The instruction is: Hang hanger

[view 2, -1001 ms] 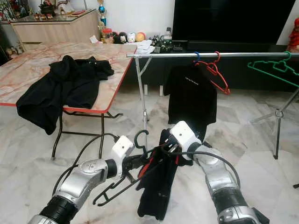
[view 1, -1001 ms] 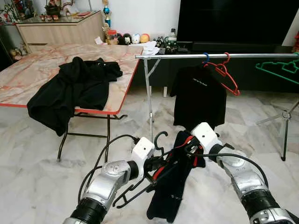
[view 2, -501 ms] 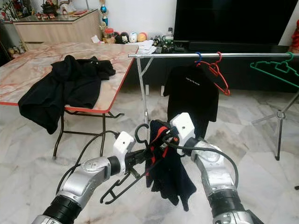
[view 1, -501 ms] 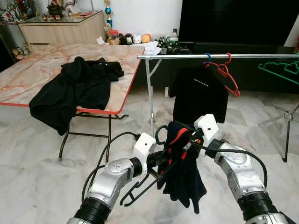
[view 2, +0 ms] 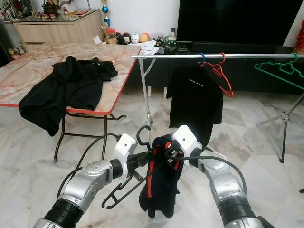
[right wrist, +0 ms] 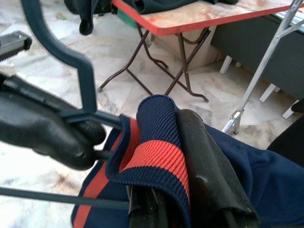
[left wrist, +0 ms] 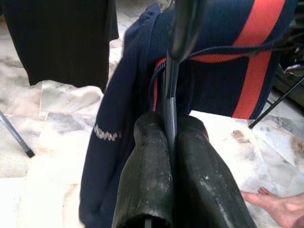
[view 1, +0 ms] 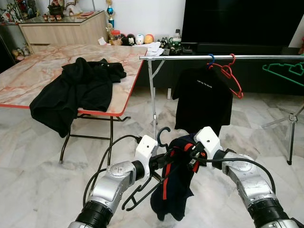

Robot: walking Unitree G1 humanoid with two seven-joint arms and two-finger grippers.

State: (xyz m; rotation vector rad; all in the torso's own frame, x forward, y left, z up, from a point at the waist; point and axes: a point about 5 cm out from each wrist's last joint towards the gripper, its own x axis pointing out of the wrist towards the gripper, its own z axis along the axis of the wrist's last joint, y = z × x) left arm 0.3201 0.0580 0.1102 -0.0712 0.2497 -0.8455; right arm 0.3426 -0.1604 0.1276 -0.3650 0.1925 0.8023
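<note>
- The left tool [view 1: 159, 164] pinches the dark hanger [view 1: 163, 135] by its neck.
- The right tool [view 1: 192, 154] clamps the navy garment [view 1: 172, 190] beside it, only partly draped on.
- The rail [view 1: 218, 57] stands well beyond both; hanging remains.

The way ahead to the rail [view 1: 190, 57] is barred low down by the hung black shirt [view 1: 202, 97], directly beyond the raised arms. A free stretch of rail is left between the upright post [view 1: 151, 97] and the blue hook [view 1: 209, 59]. Further right the rail is occupied by a red hanger [view 1: 229, 73] and a green hanger [view 1: 284, 72]. To the left, passage is closed by the tabletop [view 1: 42, 71]. Open marble floor [view 1: 38, 180] is seen at both sides.
</note>
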